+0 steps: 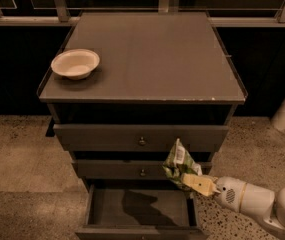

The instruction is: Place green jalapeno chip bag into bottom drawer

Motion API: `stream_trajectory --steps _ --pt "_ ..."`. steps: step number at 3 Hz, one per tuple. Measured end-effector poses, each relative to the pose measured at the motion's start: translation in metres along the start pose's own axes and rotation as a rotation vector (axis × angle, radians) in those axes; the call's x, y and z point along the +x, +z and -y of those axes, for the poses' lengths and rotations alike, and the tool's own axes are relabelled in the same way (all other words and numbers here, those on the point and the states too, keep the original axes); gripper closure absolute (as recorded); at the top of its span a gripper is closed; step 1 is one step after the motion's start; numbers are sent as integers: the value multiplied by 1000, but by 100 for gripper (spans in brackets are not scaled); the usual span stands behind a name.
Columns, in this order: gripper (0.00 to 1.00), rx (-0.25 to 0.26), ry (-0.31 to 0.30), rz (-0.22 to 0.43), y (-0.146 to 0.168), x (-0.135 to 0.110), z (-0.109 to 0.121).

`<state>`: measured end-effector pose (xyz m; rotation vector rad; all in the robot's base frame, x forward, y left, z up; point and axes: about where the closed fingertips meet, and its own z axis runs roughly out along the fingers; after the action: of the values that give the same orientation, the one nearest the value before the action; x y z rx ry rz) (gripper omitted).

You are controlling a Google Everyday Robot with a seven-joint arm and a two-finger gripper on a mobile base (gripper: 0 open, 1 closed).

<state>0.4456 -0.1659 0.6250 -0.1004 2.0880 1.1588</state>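
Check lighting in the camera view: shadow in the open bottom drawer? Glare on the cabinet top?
Camera view: dim, warm light; a dark shadow lies across the bottom drawer floor; the cabinet top shows soft sheen, no hard glare; the tool, by the drawer's right edge, shut on the green jalapeno chip bag, is lit well enough to read.
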Motion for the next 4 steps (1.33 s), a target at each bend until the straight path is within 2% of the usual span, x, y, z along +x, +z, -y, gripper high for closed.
stream_trajectory --steps 1,2,3,4 --pt "100 2 -2 1 0 -1 0" --pt "100 39 -1 30 10 21 23" --pt "100 75 -40 81 28 59 67" --pt "100 95 -75 83 49 96 103"
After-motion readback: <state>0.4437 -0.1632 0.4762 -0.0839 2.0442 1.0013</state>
